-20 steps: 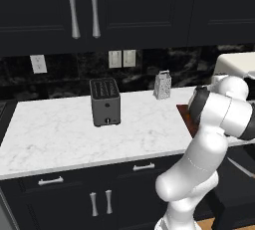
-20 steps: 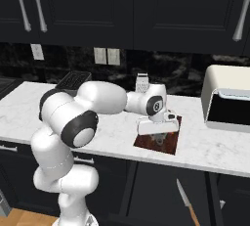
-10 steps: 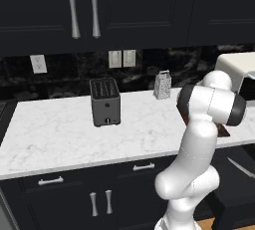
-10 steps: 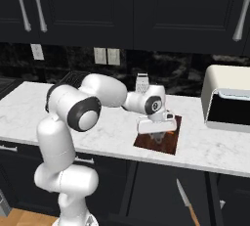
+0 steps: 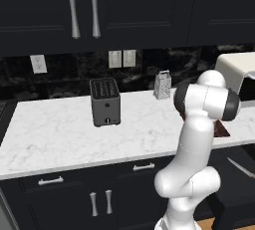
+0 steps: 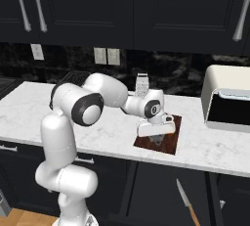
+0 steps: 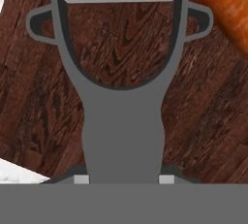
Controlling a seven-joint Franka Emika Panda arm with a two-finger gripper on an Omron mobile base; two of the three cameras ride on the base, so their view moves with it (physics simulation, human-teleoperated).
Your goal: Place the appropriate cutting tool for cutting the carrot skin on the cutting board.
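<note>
A grey Y-shaped peeler (image 7: 121, 121) points away from me in the hand view, its handle pinched by my gripper (image 7: 123, 179), which is shut on it. Right beneath it lies the dark reddish-brown cutting board (image 7: 203, 121). The orange carrot (image 7: 218, 5) lies on the board beside the peeler's blade end. In the right base view my gripper (image 6: 156, 133) hangs low over the cutting board (image 6: 172, 142) at the counter's front. In the left base view my arm hides all but a sliver of the cutting board (image 5: 222, 130).
A dark toaster (image 5: 105, 102) stands mid-counter and a metal grater (image 6: 141, 84) stands behind the board by the wall. A white box-like appliance (image 6: 227, 98) sits to the board's right. A knife (image 6: 185, 203) lies low, below the counter's front edge.
The arm's upper links have swung over toward the board. The hand has stayed low over the board, still shut on the peeler.
</note>
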